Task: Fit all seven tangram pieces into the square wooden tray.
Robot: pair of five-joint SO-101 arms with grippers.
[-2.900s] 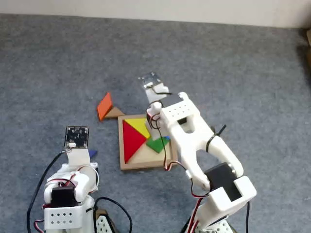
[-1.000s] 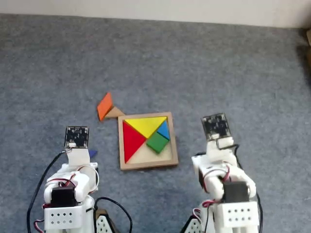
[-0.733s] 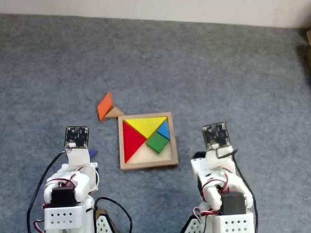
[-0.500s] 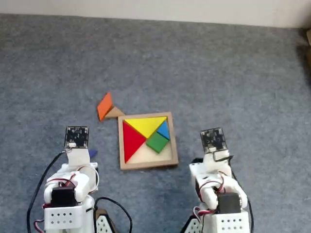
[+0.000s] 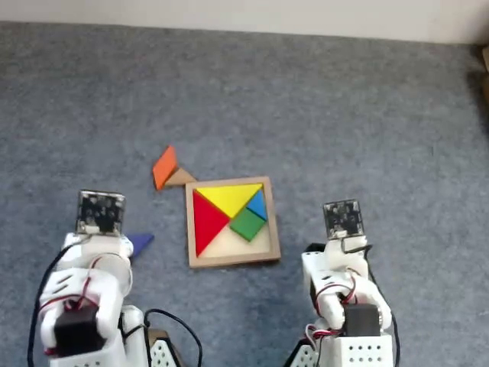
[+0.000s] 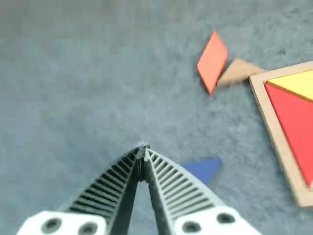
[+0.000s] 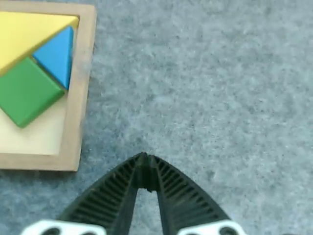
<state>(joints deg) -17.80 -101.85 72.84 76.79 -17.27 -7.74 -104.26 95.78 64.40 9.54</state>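
The square wooden tray (image 5: 270, 222) lies mid-table holding a red triangle (image 5: 208, 220), a yellow triangle (image 5: 227, 197), a light blue triangle (image 5: 258, 205) and a green square (image 5: 247, 225). An orange parallelogram (image 5: 163, 167) and a tan triangle (image 5: 181, 178) lie just beyond the tray's far left corner. A dark blue triangle (image 5: 139, 242) lies left of the tray, beside my left gripper (image 6: 142, 148), which is shut and holds nothing. My right gripper (image 7: 143, 156) is shut over bare carpet, right of the tray (image 7: 78, 93).
Grey carpet (image 5: 344, 115) covers the table all round the tray. Both arm bases (image 5: 80, 325) (image 5: 348, 321) sit at the near edge. A dark object (image 5: 484, 69) shows at the far right edge.
The right arm pulled back from over the tray to the near edge, leaving the light blue triangle in the tray. The left arm has just risen.
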